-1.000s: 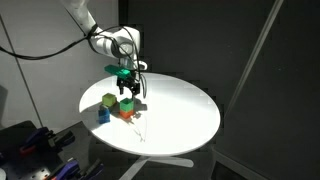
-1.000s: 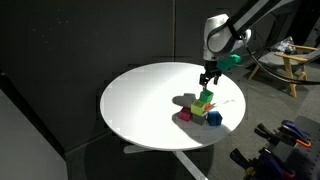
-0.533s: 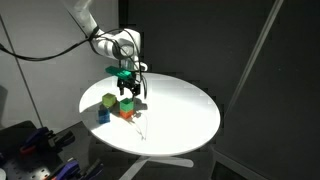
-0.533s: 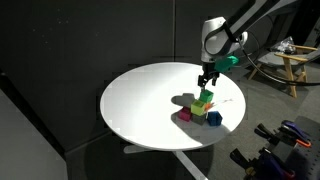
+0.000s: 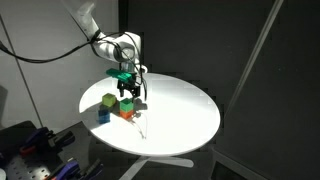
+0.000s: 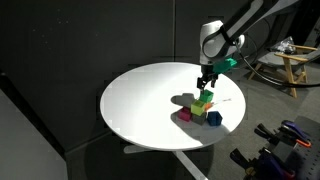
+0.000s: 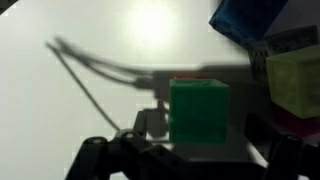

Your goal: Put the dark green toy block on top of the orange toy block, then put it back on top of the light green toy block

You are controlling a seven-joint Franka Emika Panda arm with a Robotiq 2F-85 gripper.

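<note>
White table (image 7: 60, 100): shown at the left of the wrist view, left of the dark green toy block, crossed only by thin shadows.
Dark green toy block (image 7: 198, 112): seen at the middle of the wrist view, in shadow, in line with the gap between the fingers; in both exterior views it is found directly under the gripper.
Gripper (image 6: 206, 84): held just above the dark green toy block, jaws spread fully apart, nothing gripped.
Fingers (image 7: 98, 160): seen dark and low in the wrist view, one to each side of the dark green toy block, clear of its faces.
Orange toy block (image 5: 126, 116): seen low against the dark green toy block in an exterior view; it is directly under that block.
Light green toy block (image 7: 295, 80): placed right of the dark green toy block, near but apart.
Blue block (image 7: 250, 20): placed up and right of the dark green toy block.
</note>
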